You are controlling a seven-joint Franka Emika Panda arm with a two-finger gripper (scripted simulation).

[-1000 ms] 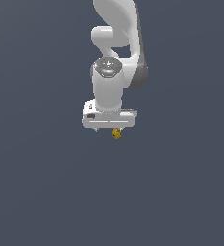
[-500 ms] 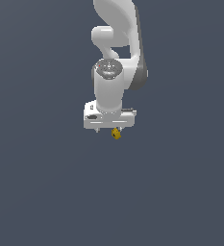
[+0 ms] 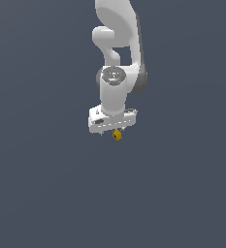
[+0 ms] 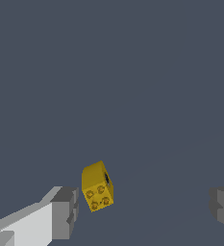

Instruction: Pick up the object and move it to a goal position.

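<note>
Mustard-yellow small blocky cube with studs on one face [image 4: 97, 186] sat tilted between the fingers of the white robot hand [image 4: 144, 206], close to one grey fingertip pad [image 4: 65, 212] and well apart from the other; hand was spread open, gripping nothing. Exterior view: cube [image 3: 117, 135] just under the downward-pointing hand [image 3: 110, 130], plain dark grey-blue background [image 3: 41, 184] all round

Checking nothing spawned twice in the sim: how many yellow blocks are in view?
1. The single yellow block sits between the open gripper's fingers, nearer one finger; in the exterior view it shows just beneath the gripper. Only the robot's arm and hand could hide another.
</note>
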